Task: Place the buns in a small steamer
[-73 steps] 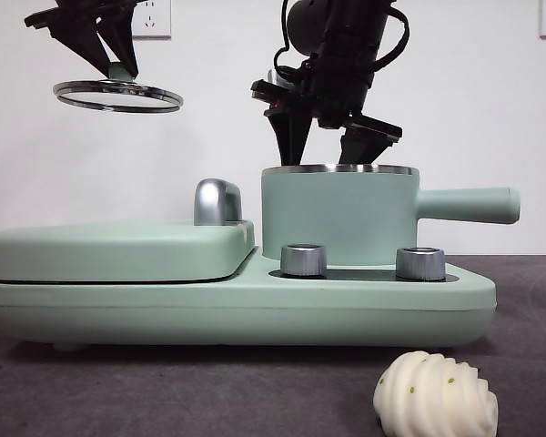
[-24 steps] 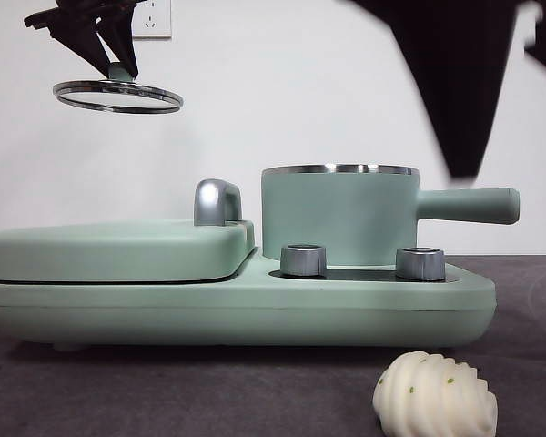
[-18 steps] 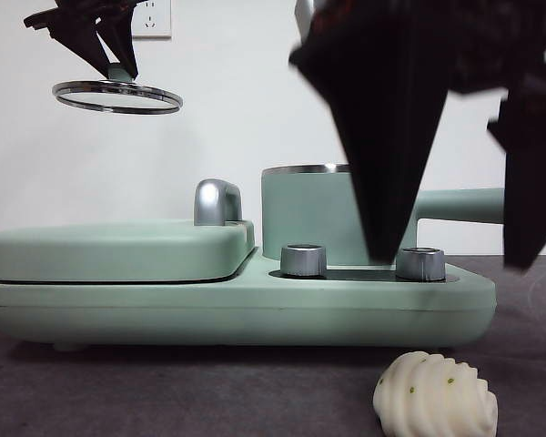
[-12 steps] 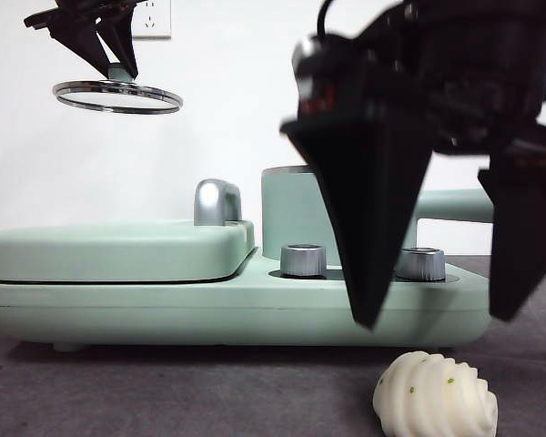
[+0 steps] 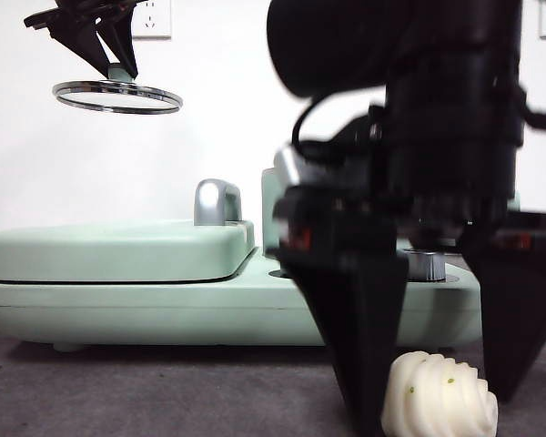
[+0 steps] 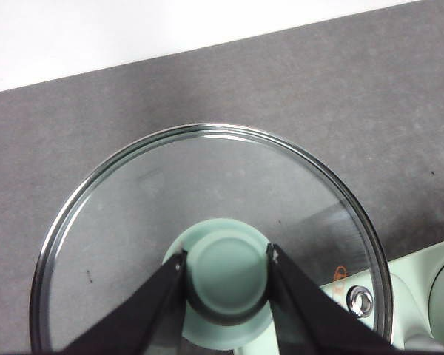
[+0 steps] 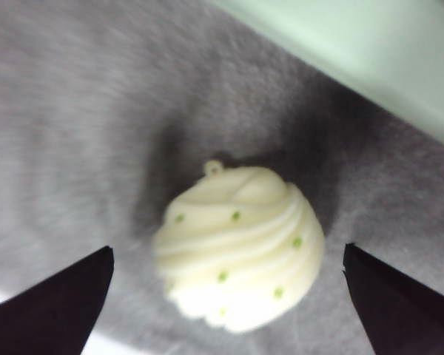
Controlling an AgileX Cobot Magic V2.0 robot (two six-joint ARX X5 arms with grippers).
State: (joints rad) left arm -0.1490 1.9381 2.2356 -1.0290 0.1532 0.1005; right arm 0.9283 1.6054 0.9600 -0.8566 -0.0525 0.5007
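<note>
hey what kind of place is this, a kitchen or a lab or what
Probably a robot test bench staged as a kitchen: a mint-green cooking appliance and a swirled bun sit on a grey mat before a bare white wall with an outlet.

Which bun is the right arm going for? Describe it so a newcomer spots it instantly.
Find the wide mint-green cooker base on the dark grey table. On the table just in front of its right end lies the ridged, swirled cream-white bun with green specks, between the open jaws of the right pincer. No other bun shows.

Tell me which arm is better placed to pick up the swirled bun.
The right: its open tool straddles the bun on the table. The left tool is shut on the lid, held high.
</note>
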